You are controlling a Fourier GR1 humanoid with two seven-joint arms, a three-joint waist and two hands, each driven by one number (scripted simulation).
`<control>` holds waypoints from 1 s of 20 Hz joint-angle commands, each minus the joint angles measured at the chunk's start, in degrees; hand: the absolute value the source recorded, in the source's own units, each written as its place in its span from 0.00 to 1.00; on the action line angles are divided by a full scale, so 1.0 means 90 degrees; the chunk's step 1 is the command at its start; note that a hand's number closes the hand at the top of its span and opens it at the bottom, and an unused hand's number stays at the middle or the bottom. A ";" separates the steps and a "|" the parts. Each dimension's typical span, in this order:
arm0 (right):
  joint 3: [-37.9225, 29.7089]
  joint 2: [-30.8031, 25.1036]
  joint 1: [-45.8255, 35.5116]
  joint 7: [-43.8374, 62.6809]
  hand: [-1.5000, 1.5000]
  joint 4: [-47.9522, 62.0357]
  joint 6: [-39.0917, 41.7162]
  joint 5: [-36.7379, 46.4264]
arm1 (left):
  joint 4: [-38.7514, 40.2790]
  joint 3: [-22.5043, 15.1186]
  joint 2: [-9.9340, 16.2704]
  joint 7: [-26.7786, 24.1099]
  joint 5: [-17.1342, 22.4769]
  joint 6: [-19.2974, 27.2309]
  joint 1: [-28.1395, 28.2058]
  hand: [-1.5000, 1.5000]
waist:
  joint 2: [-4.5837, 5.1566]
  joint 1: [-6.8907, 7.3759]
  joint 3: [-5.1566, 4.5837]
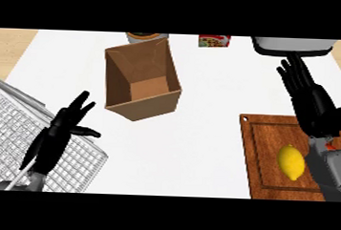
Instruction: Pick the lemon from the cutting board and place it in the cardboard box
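The lemon [291,162] lies on the cutting board [267,153] just beside the right hand [316,105], whose fingers are spread and hold nothing; probably light, stiff and a bit slick, it is best grasped across its middle for the cardboard box [142,79]

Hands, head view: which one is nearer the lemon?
The right hand, open just above the cutting board that holds the lemon. The left hand is across the counter, over the wire rack.
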 commanded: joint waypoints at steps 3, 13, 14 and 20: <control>-0.0542 -0.0069 0.0087 -0.0506 0.00 -0.0198 -0.0418 0.0107 | -0.0437 0.2202 -0.0529 0.0320 -0.1093 -0.1776 0.0682 0.50 | 0.0017 0.0050 -0.0296; -0.1194 0.0213 0.1336 -0.0824 0.00 -0.0122 -0.3002 0.1453 | -0.0023 0.2096 -0.1189 -0.0003 -0.2107 -0.0677 0.0838 0.50 | 0.0070 -0.0221 -0.0306; -0.1340 -0.0017 0.1386 -0.1093 0.00 -0.0077 -0.2755 0.1432 | 0.0044 0.1880 -0.1350 -0.0292 -0.2418 -0.0505 0.0952 0.50 | 0.0088 -0.0156 -0.0304; -0.0505 -0.1620 0.2134 0.0158 0.00 -0.0420 -0.2034 0.2770 | -0.0212 0.1896 -0.1304 0.0229 -0.2355 -0.0494 0.0711 0.50 | 0.0092 -0.0159 -0.0332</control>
